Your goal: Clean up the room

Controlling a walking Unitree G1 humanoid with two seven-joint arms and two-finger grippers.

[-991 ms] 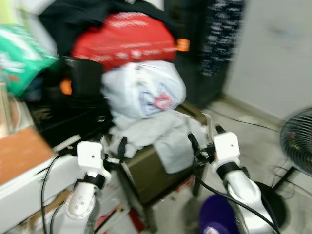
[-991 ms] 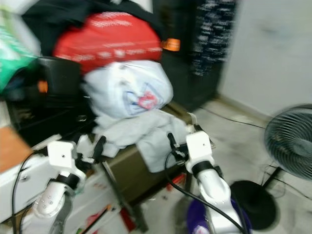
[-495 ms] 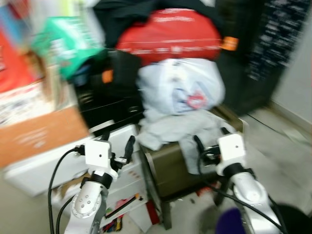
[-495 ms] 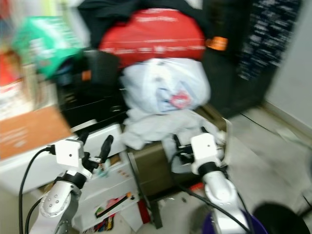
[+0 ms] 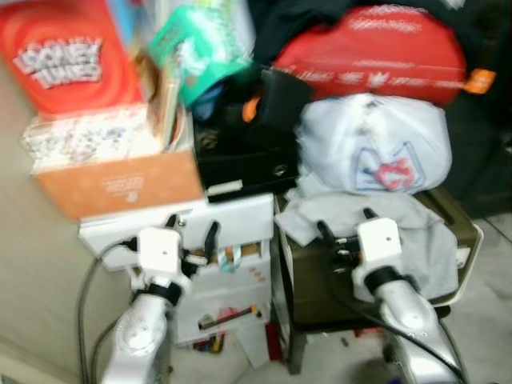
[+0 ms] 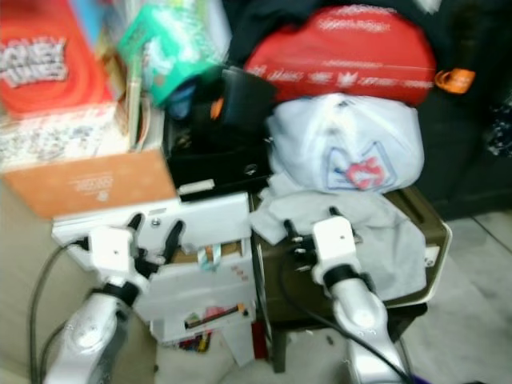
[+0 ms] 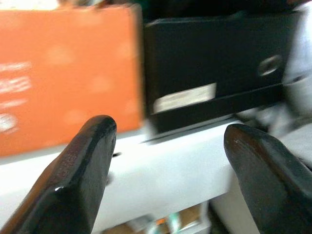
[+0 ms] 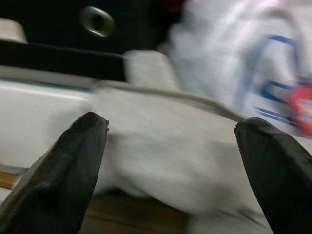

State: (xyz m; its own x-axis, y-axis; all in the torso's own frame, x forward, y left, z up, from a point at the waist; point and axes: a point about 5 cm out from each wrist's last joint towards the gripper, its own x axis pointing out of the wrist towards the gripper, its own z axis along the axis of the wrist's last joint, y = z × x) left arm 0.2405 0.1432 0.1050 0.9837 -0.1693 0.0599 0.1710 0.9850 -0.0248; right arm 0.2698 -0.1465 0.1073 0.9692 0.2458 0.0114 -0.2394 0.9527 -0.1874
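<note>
A pile of clutter stands before me. A red bag [image 5: 372,50] lies on top, with a white plastic bag [image 5: 376,144] under it. A grey cloth [image 5: 416,232] is draped over an olive box [image 5: 316,280]. To the left stands a white drawer unit [image 5: 228,280] that carries a black box [image 5: 244,160] and an orange box [image 5: 120,184]. My left gripper [image 5: 192,232] is open and empty in front of the drawer unit [image 7: 161,170]. My right gripper [image 5: 344,224] is open and empty in front of the grey cloth [image 8: 161,161].
A red Looney Tunes box [image 5: 68,60] and a green package [image 5: 200,44] sit on top of the orange box at the left. Bare floor [image 5: 488,336] shows at the lower right, and a pale wall [image 5: 32,296] at the left.
The camera has swung left: the pile has shifted right in the picture, the fan and the purple bin have left it, and the boxes have come in. Both grippers stay open.
</note>
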